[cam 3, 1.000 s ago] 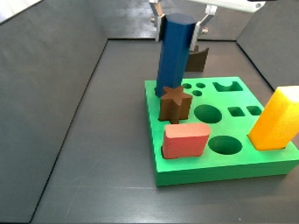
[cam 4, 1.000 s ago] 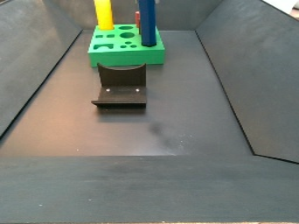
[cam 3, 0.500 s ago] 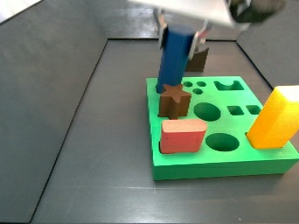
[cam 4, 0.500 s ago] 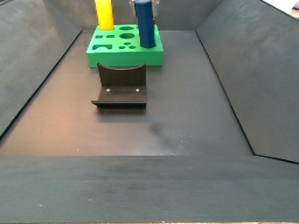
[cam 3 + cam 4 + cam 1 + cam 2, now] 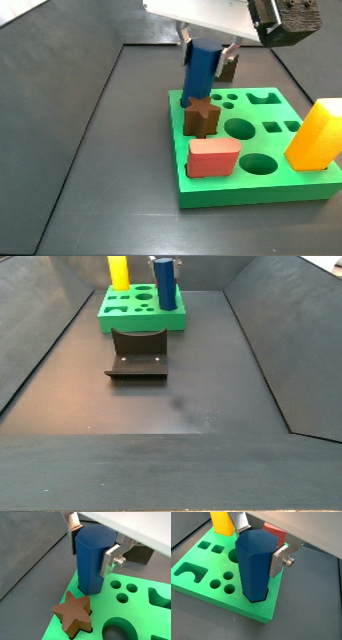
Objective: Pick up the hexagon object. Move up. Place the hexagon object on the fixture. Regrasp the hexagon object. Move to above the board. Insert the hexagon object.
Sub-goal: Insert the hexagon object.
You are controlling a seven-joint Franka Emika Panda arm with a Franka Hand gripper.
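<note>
Blue hexagon bar standing in the corner of the green board, gripper at its top.

From the left: the brown star peg (image 5: 73, 612) sits in the board (image 5: 198, 577), and just beside it the hexagon object (image 5: 256, 562) stands upright, its foot down in a hole at the board's corner. The gripper (image 5: 260, 538) straddles its upper end, silver fingers (image 5: 281, 559) against opposite flats, apparently clamped. It looks rigid, light, smooth-sided; holding flat faces near the top seems safest. The fixture (image 5: 138, 356) sits apart on the floor.

end effector (image 5: 256, 543): flat silver finger plates | screw head on one plate | white housing above
</note>
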